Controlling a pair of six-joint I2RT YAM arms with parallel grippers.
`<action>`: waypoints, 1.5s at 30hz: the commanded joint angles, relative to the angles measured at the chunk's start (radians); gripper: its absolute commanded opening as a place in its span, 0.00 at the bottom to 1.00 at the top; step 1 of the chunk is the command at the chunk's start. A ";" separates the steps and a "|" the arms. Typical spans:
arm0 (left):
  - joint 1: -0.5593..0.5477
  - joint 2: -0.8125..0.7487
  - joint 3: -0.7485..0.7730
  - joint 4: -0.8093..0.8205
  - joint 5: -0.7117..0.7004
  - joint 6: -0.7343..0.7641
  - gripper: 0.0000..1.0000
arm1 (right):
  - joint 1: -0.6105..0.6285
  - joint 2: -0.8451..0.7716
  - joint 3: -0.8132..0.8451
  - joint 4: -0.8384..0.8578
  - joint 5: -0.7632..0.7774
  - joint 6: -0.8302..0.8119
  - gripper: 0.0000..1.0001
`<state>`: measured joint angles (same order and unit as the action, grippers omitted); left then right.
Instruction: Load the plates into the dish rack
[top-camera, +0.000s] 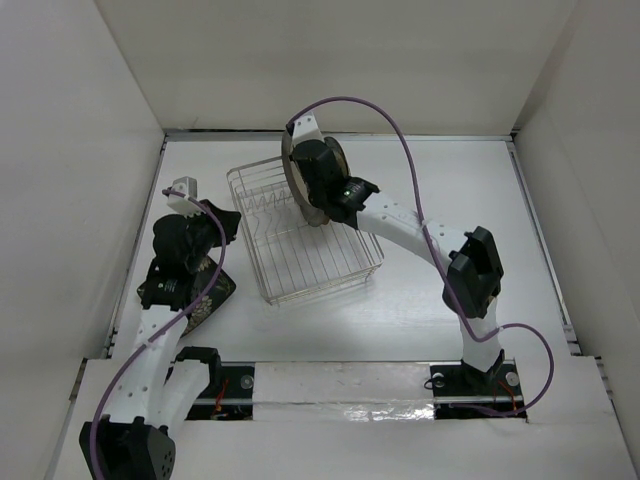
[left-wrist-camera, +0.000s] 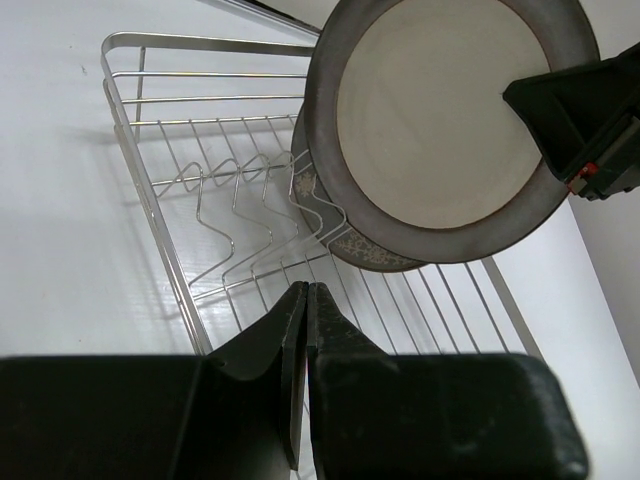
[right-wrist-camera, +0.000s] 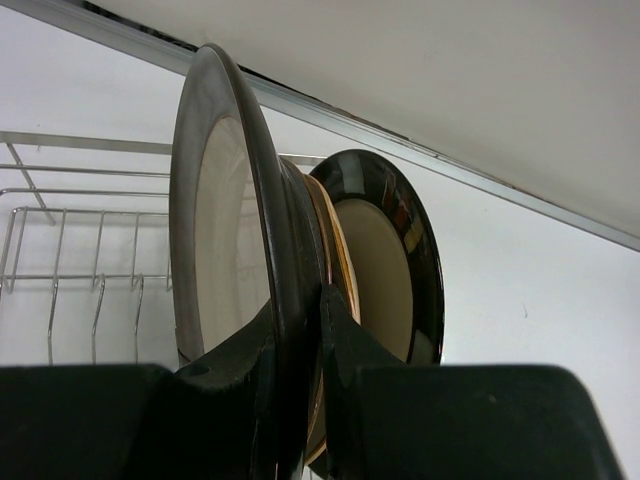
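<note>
The right hand is clamped shut on the upper rim of a cream plate with a broad grey rim, one finger on each face. The plate stands upright on edge, over the far right part of the rack. Whether its bottom edge rests on the wires cannot be told.

Just behind it, another plate with a pale floral pattern on its rim stands in the rack, mostly hidden by the cream one. The right wrist view shows a plate with a glossy black rim and a pale gold centre, also upright, close behind the held plate. A thin tan edge shows between the two, and I cannot tell which plate it belongs to.

The rack sits at the middle of the white worktop, turned at a slant. Its row of bent wire prongs stands free on the side nearer the left arm.

The left hand is empty, its fingers pressed together with no gap. It hangs just beside the rack's left edge, pointing towards the rack.

A dark patterned plate lies flat on the worktop to the left of the rack, partly under the left arm.
</note>
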<state>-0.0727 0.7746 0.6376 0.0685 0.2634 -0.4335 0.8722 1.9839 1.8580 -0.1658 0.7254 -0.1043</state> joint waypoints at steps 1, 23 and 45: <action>-0.007 0.008 0.048 0.020 -0.004 0.016 0.00 | 0.010 -0.043 0.049 0.126 0.048 0.009 0.00; -0.007 0.029 0.047 0.021 -0.022 0.021 0.00 | 0.019 -0.054 -0.042 0.127 0.103 0.104 0.00; -0.007 0.327 0.096 -0.059 -0.070 0.084 0.30 | 0.057 0.047 -0.092 0.155 0.036 0.138 0.26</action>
<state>-0.0731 1.0901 0.6891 0.0124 0.1837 -0.3710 0.9051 2.0155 1.7714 -0.0757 0.8001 0.0212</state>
